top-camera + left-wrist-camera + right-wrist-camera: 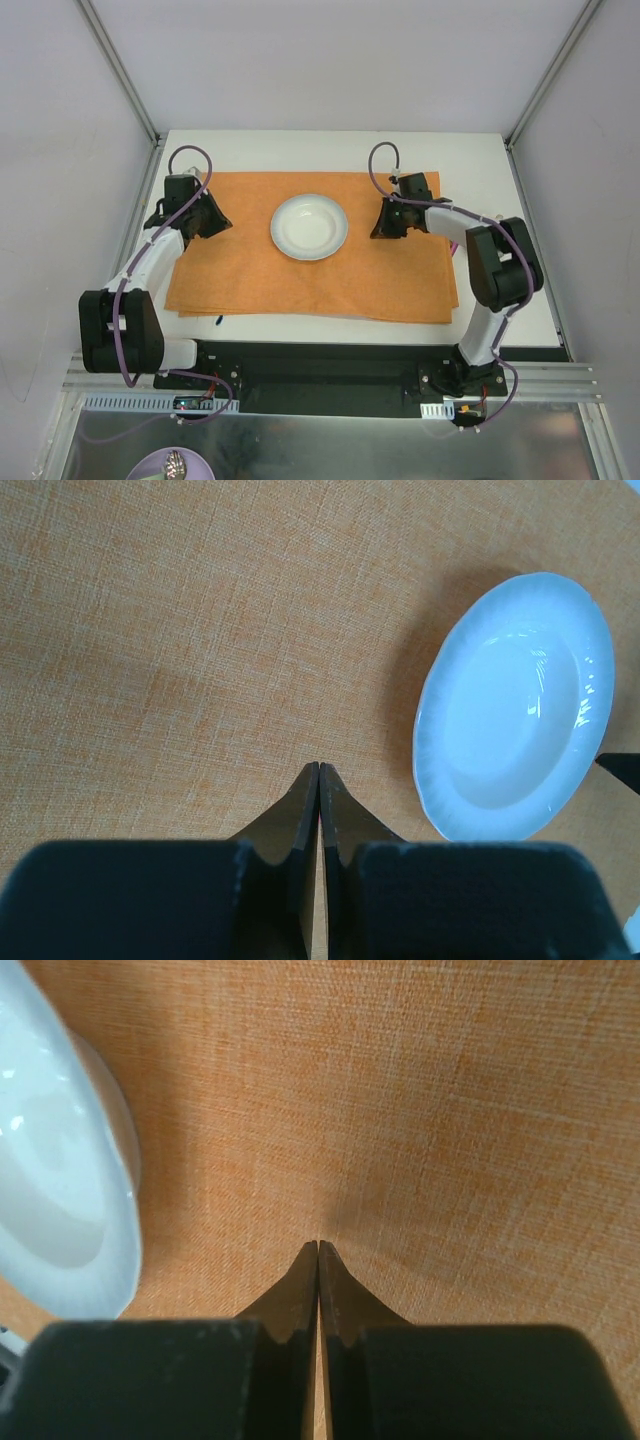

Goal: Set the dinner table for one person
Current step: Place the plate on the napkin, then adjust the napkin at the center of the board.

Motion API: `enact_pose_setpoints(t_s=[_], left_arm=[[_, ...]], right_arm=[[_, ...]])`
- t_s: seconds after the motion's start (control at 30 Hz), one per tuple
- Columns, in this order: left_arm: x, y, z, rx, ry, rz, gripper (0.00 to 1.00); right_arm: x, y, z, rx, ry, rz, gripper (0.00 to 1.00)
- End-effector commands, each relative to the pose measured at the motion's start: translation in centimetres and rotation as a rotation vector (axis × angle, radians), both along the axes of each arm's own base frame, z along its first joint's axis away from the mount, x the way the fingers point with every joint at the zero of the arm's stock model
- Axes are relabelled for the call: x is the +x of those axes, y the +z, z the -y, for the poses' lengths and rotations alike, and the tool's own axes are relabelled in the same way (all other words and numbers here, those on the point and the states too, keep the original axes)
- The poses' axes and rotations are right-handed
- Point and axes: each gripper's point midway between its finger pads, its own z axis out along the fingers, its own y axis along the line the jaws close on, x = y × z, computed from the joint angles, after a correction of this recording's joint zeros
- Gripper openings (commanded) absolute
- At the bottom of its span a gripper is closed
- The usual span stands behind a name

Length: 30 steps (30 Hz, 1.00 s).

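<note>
Pressed tip to tip, the fingers of the left gripper (319,770) and of the right gripper (318,1246) are closed on nothing. Each hangs above the orange placemat (300,285), one on either side of the plate.

The dinner table (300,150) is the white table beyond the arm bases. The placemat lies across its middle and the white plate (310,226) sits near the placemat's centre, between the two grippers and apart from both.

By my reading, mat and plate are done and cutlery comes next. None shows on the table. A lilac dish (175,465) behind the left arm's base holds something metallic, too small to identify. If that is cutlery, one arm must swing back, open its fingers and pick a thin piece.
</note>
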Motion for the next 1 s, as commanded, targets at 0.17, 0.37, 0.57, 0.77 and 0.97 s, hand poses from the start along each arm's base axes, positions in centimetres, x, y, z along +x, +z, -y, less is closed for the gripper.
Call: enact_pose_setpoints(t_s=[0.17, 0.37, 0.57, 0.77, 0.97], left_arm=[[0.7, 0.7, -0.3, -0.001, 0.021, 0.041, 0.02], [0.7, 0.8, -0.2, -0.002, 0.020, 0.043, 0.03], [0.8, 0.5, -0.3, -0.002, 0.022, 0.036, 0.03], [0.7, 0.5, -0.3, 0.001, 0.024, 0.037, 0.03], [0.7, 0.3, -0.3, -0.001, 0.023, 0.030, 0.03]], right_arm=[[2.8, -2.4, 1.9, -0.262, -0.042, -0.009, 0.01], [3.4, -2.3, 5.1, -0.432, -0.110, -0.005, 0.01], [3.5, -2.5, 6.1, -0.477, -0.113, -0.029, 0.01], [3.7, -2.2, 6.7, -0.513, -0.116, -0.045, 0.01], [3.8, -2.4, 7.8, -0.540, -0.120, -0.072, 0.01]])
